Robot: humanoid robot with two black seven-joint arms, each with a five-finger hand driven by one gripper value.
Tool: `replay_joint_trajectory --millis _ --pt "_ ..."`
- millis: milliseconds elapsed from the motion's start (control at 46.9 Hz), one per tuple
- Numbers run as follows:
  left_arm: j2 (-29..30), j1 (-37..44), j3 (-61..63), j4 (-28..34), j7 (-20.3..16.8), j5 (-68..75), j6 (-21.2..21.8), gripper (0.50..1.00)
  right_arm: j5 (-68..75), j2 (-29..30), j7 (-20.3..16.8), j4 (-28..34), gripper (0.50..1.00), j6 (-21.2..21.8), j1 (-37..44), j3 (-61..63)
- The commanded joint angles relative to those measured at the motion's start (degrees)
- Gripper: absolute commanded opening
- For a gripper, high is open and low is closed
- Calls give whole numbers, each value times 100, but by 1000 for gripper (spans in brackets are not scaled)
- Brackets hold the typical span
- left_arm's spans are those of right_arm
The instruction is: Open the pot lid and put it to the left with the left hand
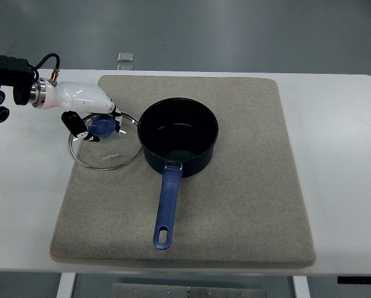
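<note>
The pot's blue handle (165, 211) points toward the camera, its long axis running from the near edge of the mat (247, 205) up to the dark pot (178, 135), which stands open with nothing covering it. Just left of the pot, touching or nearly touching its wall, the glass lid (105, 148) is held just above the mat's left part, already off the pot. Directly over the lid's blue knob (102, 126) sits the left hand (92, 121), its fingers (74, 124) closed around the knob. Judging from this, what remains is to lower the lid onto the mat, then release and lift straight away. The arm reaches in over the white table (340, 155) from the left; the right arm is out of view.
</note>
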Motion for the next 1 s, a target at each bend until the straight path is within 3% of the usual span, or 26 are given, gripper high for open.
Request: replay_joint_trajectory --millis 0,192,277,341,768,982 --pt "3 17 -4 0 0 0 38 662 0 0 0 0 917 0 0 0" --pt "3 53 -12 0 0 -52 152 790 0 0 0 0 915 0 0 0" --pt "3 88 -12 0 0 -184 363 919 0 0 0 0 915 0 0 0" --pt "3 123 -4 0 0 -325 495 958 0 0 0 0 917 0 0 9" --pt "12 106 -30 0 0 -474 583 962 0 0 0 0 917 0 0 0" --pt "3 114 -644 61 0 -1449 583 964 0 0 0 0 917 0 0 0"
